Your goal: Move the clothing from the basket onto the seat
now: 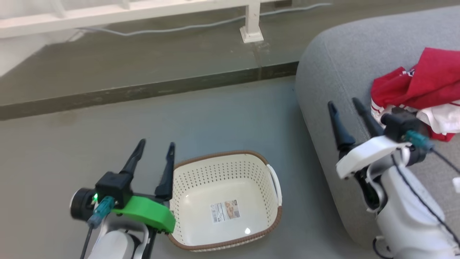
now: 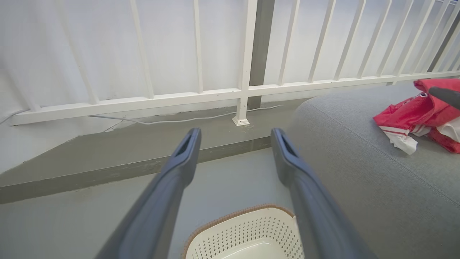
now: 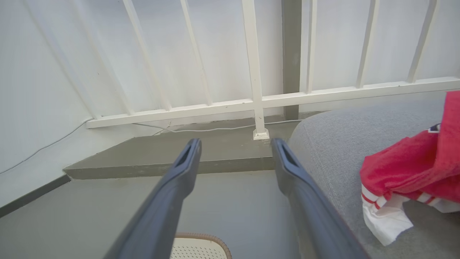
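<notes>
Red-and-white clothing [image 1: 420,84] heaped on the grey seat [image 1: 341,54], right of the empty cream basket [image 1: 201,180]; left gripper [image 1: 157,144] and right gripper [image 1: 343,102] splayed, grasping nothing; transfer not yet done.

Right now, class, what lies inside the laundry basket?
Only a paper label on the bare bottom of the laundry basket; the near wall's inside is hidden by the rim. The red and white clothing lies on the grey seat.

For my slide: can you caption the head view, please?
Cream-white perforated plastic basket empty; red-and-white fabric clothing heaped on grey fabric seat; left gripper, right gripper open.
</notes>
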